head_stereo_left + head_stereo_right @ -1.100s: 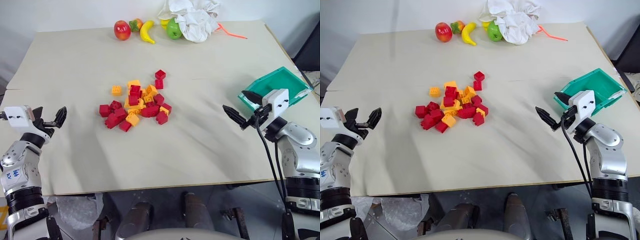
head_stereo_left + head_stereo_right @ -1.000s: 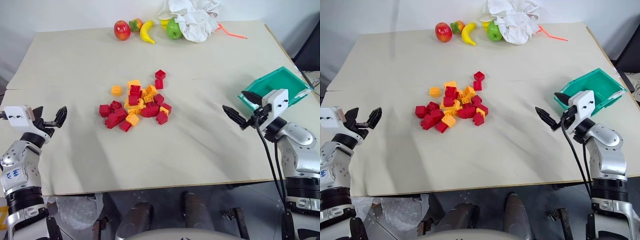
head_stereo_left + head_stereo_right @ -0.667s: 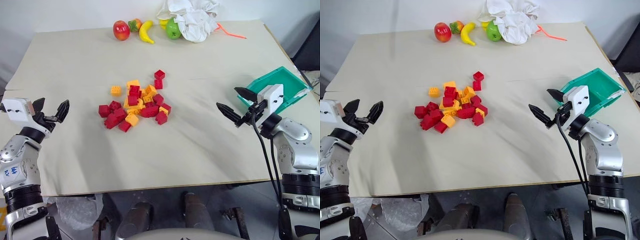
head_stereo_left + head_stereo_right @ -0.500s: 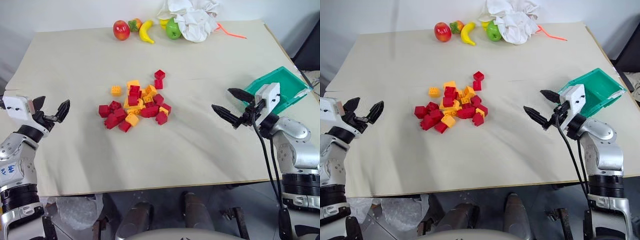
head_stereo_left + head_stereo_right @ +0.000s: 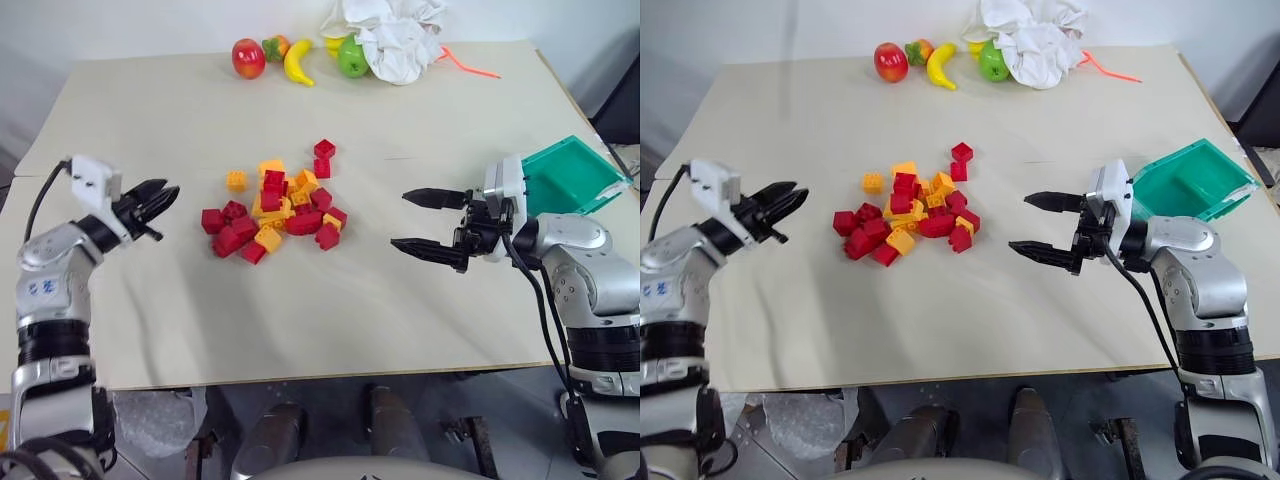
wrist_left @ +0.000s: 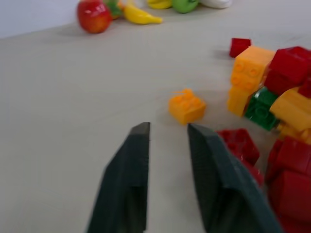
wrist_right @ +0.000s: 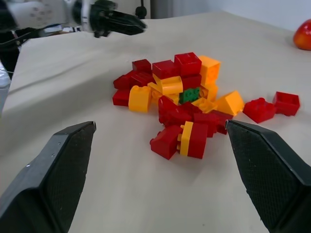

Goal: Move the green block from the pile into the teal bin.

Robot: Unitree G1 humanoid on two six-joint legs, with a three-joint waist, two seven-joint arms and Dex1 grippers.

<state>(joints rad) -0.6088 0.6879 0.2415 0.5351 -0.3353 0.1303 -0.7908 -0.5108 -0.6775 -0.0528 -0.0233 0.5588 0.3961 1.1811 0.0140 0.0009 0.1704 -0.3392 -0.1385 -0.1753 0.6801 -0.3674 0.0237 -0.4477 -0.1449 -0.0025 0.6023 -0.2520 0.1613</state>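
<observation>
The pile of red and orange-yellow bricks lies mid-table. The green block sits inside it, wedged between red and yellow bricks, and shows again in the left wrist view. My left gripper hovers just left of the pile and points at it. Its fingers are drawn nearly together, with a narrow gap and nothing between them. My right gripper is wide open and empty to the right of the pile, pointing left. The teal bin stands at the table's right edge, behind my right wrist.
Along the far edge lie a red apple, a banana, a green apple and a crumpled white cloth. Two red bricks sit just beyond the pile. Bare tabletop surrounds the pile.
My left gripper has swung right toward the pile and its fingers have closed together. My right gripper has moved left away from the bin and turned toward the pile, still open.
</observation>
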